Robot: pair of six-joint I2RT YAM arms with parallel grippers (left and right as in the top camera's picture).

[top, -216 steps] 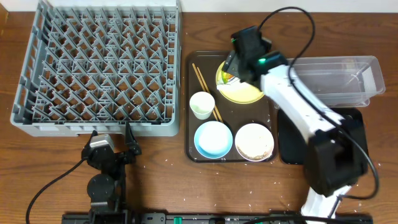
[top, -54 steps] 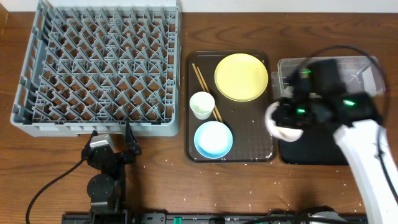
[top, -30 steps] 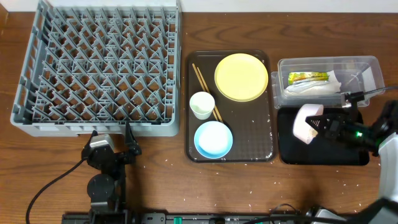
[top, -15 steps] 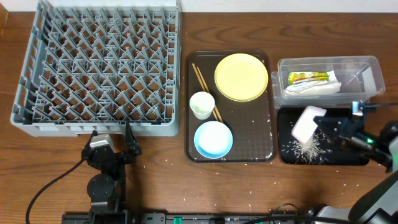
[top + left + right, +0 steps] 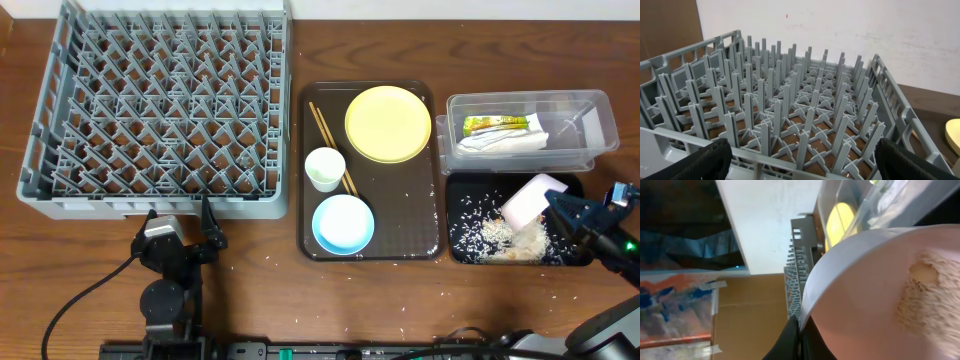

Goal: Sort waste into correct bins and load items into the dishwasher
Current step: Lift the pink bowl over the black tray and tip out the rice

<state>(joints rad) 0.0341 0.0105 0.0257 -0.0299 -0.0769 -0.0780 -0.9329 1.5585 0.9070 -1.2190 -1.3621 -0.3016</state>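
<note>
I've got the white bowl (image 5: 528,201) tipped steeply over the black tray (image 5: 480,185), rice (image 5: 497,237) scattered beneath it. The wrapper (image 5: 494,124) and paper (image 5: 500,143) lie in the clear tub (image 5: 592,108). The yellow plate (image 5: 388,123), cup (image 5: 324,168), blue bowl (image 5: 343,223) and chopsticks (image 5: 322,125) sit close together, right of the grey rack (image 5: 160,110).

The overhead camera looks straight down on the whole desk (image 5: 250,275) from a distance. The left wrist camera sits low and close at the dish rack (image 5: 805,125), facing across its pegs toward the wall (image 5: 840,25). The right wrist camera, rolled sideways, presses against the white bowl (image 5: 880,290). All three show the rack and the yellow plate (image 5: 388,123).
</note>
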